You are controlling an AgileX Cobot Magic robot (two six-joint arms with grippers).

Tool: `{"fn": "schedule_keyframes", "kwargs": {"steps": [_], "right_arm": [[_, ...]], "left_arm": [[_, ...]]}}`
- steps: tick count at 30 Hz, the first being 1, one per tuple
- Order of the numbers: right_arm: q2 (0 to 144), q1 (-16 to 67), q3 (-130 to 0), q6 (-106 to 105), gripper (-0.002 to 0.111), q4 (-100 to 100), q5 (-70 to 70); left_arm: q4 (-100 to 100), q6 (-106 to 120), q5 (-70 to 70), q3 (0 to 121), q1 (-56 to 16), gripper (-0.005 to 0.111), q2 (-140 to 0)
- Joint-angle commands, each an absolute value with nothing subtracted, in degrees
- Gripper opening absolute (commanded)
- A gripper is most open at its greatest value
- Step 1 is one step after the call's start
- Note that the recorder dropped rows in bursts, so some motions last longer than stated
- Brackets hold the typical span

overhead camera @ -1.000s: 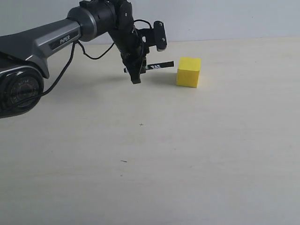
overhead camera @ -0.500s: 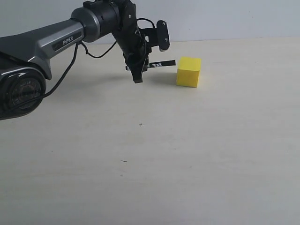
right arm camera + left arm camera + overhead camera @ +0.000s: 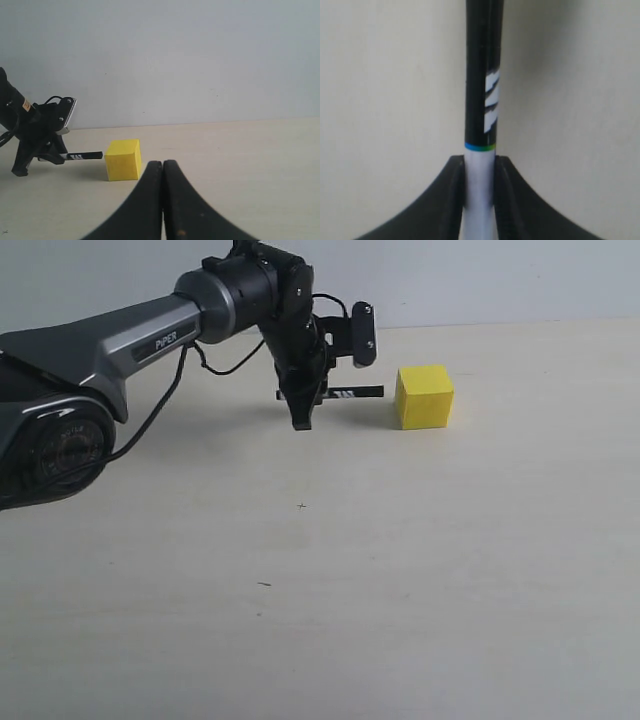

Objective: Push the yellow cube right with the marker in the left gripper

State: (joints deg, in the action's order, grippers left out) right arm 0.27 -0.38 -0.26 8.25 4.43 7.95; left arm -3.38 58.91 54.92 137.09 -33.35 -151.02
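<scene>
While the pale surface (image 3: 400, 590) carries the work, the left arm (image 3: 120, 335), marked PiPER, reaches in from 9 o'clock across its far half. The left end effector (image 3: 301, 412) points downward and pinches the marker by its white lower barrel. The right end effector (image 3: 162, 165) shows only in its own camera, fingers pressed together on nothing, and I judge it idle. The yellow cube (image 3: 424, 397) stands flat at about 1 o'clock from the surface's centre, directly in the tool's line. The marker (image 3: 352, 393) lies level, black cap aimed at 3 o'clock, evidently to serve as a ram. It stops just short of the cube. Count: two end effectors, one cube, one marker.
</scene>
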Motion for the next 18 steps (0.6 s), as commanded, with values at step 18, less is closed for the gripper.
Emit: {"fn": "schedule_keyframes", "kwargs": {"steps": [18], "right_arm": [[0.0, -0.4, 0.0, 8.2, 0.0, 4.4, 7.7]], "left_arm": [[-6.7, 56.6, 52.4, 137.4, -36.0, 0.0, -150.7]]}}
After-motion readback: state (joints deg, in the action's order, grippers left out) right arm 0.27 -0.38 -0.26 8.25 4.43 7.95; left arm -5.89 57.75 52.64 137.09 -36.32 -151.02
